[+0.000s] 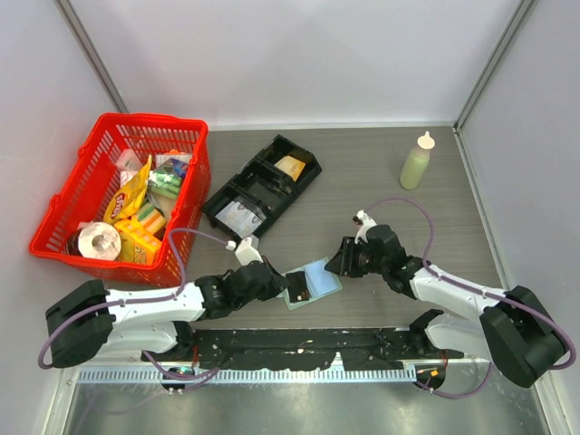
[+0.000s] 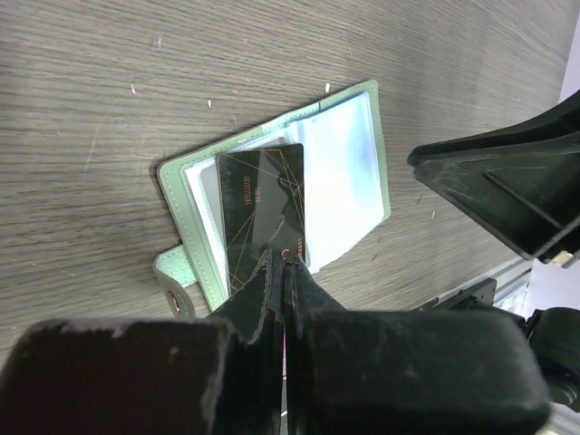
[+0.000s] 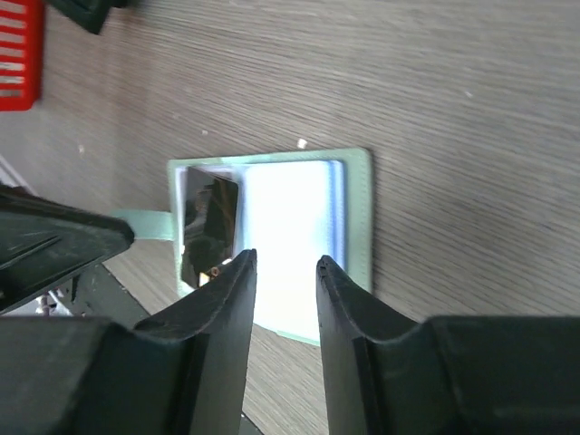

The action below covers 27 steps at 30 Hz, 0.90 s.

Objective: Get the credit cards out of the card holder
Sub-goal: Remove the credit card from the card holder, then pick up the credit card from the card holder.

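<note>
Card holder (image 1: pixel 319 281) lies open flat on the table (image 1: pixel 381 181) near the front edge, between the two arms, with pale blue sleeves (image 3: pixel 290 208) showing on its right half. Left gripper (image 2: pixel 285 258) is pressed together on nothing, close to a black credit card (image 2: pixel 261 204), which sits over the holder's left half. Right gripper (image 3: pixel 285 267) is spread with nothing between the fingers, just above the holder's right side.

card holder (image 3: pixel 359 236): one
dark credit card (image 2: pixel 263 204): one countable, on the card holder's left half
red basket (image 1: pixel 149 119): one, far left of the card holder
black tray (image 1: pixel 272 181): one, behind it
squeeze bottle (image 1: pixel 416 163): one, behind-right
grippers: two, left gripper (image 2: pixel 285 258) and right gripper (image 3: pixel 285 263)
</note>
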Motion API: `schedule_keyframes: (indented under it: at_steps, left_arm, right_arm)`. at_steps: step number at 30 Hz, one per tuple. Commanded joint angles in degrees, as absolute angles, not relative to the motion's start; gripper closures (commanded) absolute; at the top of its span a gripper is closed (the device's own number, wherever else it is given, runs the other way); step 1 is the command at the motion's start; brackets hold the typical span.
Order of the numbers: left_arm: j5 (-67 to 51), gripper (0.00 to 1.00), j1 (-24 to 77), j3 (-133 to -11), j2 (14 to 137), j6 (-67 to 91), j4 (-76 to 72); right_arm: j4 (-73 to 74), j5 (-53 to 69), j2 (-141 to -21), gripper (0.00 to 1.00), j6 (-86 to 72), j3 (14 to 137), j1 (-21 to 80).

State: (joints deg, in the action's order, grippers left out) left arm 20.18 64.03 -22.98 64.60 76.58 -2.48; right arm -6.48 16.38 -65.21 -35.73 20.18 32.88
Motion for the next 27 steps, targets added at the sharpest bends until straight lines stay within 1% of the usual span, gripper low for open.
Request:
schedule_keyframes:
  at_steps: [1,3,4,7,11,17,20,27]
  left_arm:
    - [22.32,0.97,64.16,-25.92,63.54,72.51,2.63]
    - [22.15,0.84,64.16,-26.45,64.24,72.60,3.69]
    - [21.80,0.80,64.07,-26.72,64.68,72.42,3.52]
    - [20.57,0.79,64.07,-28.29,66.70,70.85,2.99]
    - [18.38,0.83,64.07,-32.16,71.27,68.65,4.39]
    - [16.79,0.93,64.07,-34.01,75.40,69.26,6.76]
    - [16.61,0.97,64.07,-34.45,76.29,69.78,8.26]
    - [15.30,0.98,63.63,-35.16,78.83,69.61,9.93]
  right_arm:
    - [-10.02,21.27,-62.58,0.60,-32.43,22.85,32.70]
    - [-11.07,23.63,-62.75,0.56,-31.99,23.03,32.78]
    - [-12.29,25.82,-63.54,0.55,-31.91,22.94,32.87]
    - [-16.24,30.75,-66.26,0.55,-33.48,23.03,33.05]
    - [-19.24,32.78,-71.01,0.53,-35.07,23.90,33.66]
    - [-22.23,34.80,-77.95,0.52,-36.03,26.45,34.28]
    - [-22.59,34.89,-80.41,0.53,-35.86,27.68,34.54]
    - [-24.08,35.42,-85.95,0.53,-36.65,29.79,35.33]
